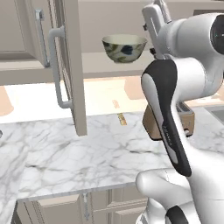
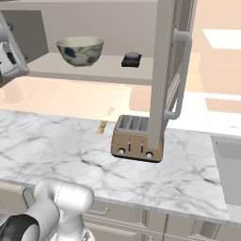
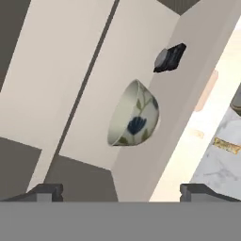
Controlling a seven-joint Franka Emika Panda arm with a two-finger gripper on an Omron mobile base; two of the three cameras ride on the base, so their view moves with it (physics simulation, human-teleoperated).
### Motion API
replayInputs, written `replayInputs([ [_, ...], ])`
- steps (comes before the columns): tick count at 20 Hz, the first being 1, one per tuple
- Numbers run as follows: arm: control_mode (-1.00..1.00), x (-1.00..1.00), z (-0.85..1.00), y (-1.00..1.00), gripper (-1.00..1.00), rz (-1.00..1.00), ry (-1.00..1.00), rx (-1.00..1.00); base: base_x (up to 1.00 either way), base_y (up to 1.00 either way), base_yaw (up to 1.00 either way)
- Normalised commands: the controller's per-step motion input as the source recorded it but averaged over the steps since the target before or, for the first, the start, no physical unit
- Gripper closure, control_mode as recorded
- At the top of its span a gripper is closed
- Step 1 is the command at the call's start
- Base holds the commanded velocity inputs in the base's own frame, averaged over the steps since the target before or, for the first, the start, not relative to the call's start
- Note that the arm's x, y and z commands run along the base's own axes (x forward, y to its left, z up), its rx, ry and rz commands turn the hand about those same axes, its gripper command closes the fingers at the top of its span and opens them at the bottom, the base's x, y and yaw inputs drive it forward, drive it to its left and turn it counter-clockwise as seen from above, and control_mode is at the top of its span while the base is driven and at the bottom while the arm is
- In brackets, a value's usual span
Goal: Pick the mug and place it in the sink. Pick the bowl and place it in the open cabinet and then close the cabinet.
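On the cabinet's (image 2: 162, 70) inner shelf sits the bowl (image 2: 80, 51), upright, cream with dark blue floral marks. A small dark object (image 2: 131, 59) lies near it on the same shelf. The cabinet door stands open, its long bar handle (image 1: 56, 65) facing out. The pincer (image 3: 120, 190) is spread wide, empty, apart from the bowl. Below, a toaster (image 2: 136, 138) rests on the marble desk (image 2: 61, 141).
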Motion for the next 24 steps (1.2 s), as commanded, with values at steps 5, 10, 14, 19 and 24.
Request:
replayInputs([
  [5, -1.0, -0.07, 0.01, 0.14, -1.0, 0.07, 0.25, -0.22, 0.0, 0.0, 0.0],
  [10, -1.0, 0.1, 0.0, -0.11, -1.0, 0.16, 0.19, -0.26, 0.0, 0.0, 0.0],
  [14, -1.0, 0.07, -0.13, -0.32, -1.0, 0.19, 0.17, -0.36, 0.0, 0.0, 0.0],
  [19, -1.0, -0.04, -0.55, -0.18, -1.0, 0.14, 0.15, -0.55, 0.0, 0.0, 0.0],
  [24, -1.0, -0.03, -0.07, 0.0, -1.0, 0.0, 0.02, -0.04, 0.0, 0.0, 0.0],
])
